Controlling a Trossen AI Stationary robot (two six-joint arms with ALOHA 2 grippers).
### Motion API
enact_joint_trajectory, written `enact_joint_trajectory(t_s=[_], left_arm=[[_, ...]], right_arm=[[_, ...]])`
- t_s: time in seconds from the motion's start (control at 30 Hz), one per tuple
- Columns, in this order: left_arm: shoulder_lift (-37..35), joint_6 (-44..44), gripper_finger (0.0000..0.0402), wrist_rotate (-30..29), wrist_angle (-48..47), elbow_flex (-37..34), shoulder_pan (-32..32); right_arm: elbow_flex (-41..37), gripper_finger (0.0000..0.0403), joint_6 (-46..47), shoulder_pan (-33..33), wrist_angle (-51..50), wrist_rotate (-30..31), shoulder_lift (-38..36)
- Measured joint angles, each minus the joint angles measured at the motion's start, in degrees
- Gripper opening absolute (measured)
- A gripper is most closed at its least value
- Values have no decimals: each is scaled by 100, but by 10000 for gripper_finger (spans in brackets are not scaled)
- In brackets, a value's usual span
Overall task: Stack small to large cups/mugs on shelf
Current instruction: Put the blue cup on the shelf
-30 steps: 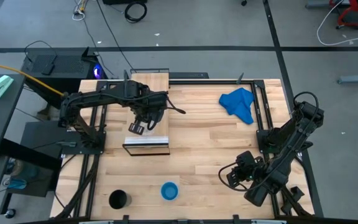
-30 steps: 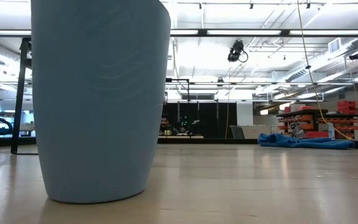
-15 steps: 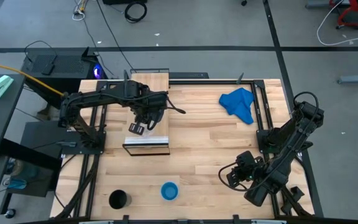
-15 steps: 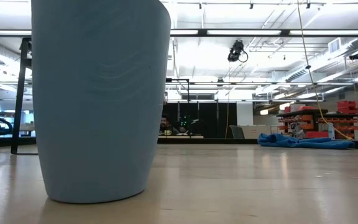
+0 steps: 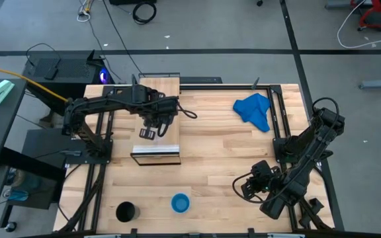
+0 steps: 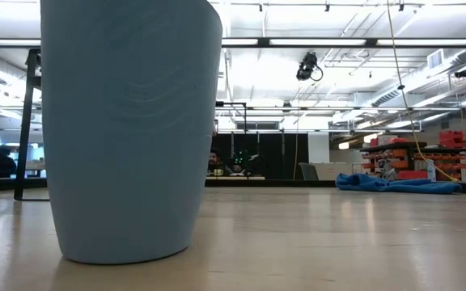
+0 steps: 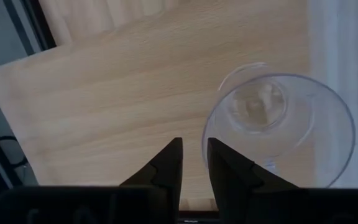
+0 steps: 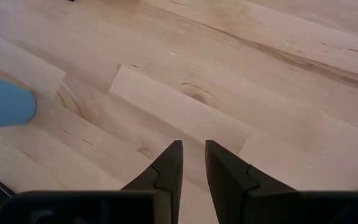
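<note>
three cups: clear glass cup [image 7: 279, 127] on shelf [image 5: 159, 99]; blue cup [image 5: 180, 203] and black cup [image 5: 126, 211] on surface [image 5: 223, 152]
glass: light, slick, fragile; grip rim
left end effector [image 5: 147, 133]: narrow gap, empty, beside glass
right end effector [image 8: 191, 163]: narrow gap, empty, over surface

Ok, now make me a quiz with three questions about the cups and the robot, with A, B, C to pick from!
1. Where is the clear glass cup?
A) on the shelf
B) on the floor
C) in a sink

2. How many cups stand on the tabletop?
A) none
B) two
C) five

3. What is the left end effector doing?
A) squeezing the clear glass cup
B) holding nothing, with the clear glass cup beside it
C) holding a spoon

Answers:
1 A: it stands on the shelf's light wood, under the left arm.
2 B: the blue cup and the black cup.
3 B: nothing sits between its fingers.
</note>
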Motion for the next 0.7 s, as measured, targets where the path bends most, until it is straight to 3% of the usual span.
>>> enact_joint_trajectory(t_s=[0.23,0.47,0.6,0.7], left_arm=[[-50,-188,76,-1,-9,129,-44],[-48,-671,84,129,4,1380,-208],[-50,-1738,82,402,4,2339,-356],[-53,-2754,77,996,10,2926,-515]], right_arm=[[0,75,0,-1,2,0,2],[0,75,0,2,2,-2,2],[0,75,0,15,4,-25,2],[0,75,-82,13,2,-24,2]])
